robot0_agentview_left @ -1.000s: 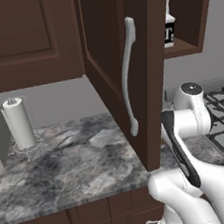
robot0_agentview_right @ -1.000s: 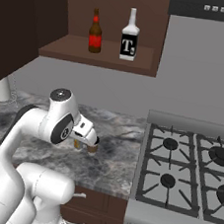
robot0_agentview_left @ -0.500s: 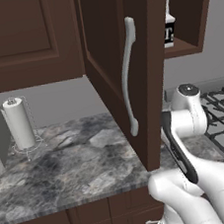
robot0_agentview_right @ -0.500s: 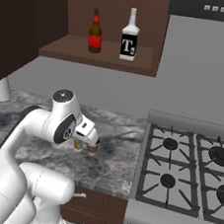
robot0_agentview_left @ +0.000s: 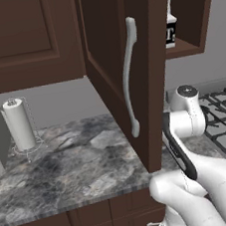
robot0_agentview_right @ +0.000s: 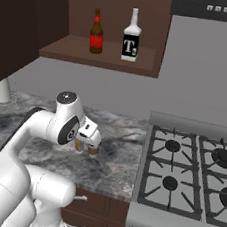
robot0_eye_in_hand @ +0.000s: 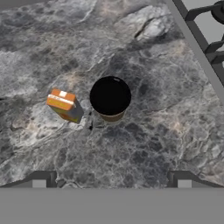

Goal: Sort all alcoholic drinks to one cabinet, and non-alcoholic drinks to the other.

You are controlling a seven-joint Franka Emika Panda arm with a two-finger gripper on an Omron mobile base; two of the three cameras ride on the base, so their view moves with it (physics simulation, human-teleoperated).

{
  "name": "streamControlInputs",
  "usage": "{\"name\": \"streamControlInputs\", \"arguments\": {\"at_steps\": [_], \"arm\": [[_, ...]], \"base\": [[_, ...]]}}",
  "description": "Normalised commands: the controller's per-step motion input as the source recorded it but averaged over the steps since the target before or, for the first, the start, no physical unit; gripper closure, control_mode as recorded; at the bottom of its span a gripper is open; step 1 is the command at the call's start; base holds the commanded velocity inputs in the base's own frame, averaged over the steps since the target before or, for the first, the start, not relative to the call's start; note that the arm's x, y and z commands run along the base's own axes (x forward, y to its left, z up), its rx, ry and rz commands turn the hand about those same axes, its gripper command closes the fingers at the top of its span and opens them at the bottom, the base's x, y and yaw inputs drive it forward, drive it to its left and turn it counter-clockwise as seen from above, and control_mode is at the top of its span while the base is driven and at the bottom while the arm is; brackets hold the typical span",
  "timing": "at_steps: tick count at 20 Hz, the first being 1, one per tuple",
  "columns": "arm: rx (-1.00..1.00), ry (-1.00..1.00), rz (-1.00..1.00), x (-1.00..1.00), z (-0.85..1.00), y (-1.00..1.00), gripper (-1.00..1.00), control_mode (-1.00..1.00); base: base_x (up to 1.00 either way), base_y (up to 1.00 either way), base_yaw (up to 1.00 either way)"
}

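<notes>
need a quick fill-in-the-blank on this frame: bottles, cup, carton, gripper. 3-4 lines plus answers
1. The brown bottle and the white bottle stand on the cabinet ____.
2. The coffee cup stands on the ____.
3. The carton lies ____ the cup, not touching it.
4. The gripper above the cup has its jaws ____.

Missing words: shelf; counter; beside; open

The white arm bends forward and down, its claw (robot0_eye_in_hand: pixel 111 178) spread wide, holding nothing.
</notes>
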Motion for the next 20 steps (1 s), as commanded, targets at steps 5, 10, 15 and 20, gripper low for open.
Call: {"name": "streamControlInputs", "arguments": {"at_steps": [5,10,15,20], "arm": [[0.00,0.00,0.00,0.19,-0.21,-0.01,-1.00,-1.00],[0.00,0.00,0.00,0.19,-0.19,0.00,-1.00,-1.00],[0.00,0.00,0.00,0.11,-0.02,-0.06,-1.00,-1.00],[0.00,0.00,0.00,0.11,-0.04,-0.05,-1.00,-1.00]], "base": [[0.00,0.00,0.00],[0.00,0.00,0.00],[0.00,0.00,0.00],[0.00,0.00,0.00]]}}
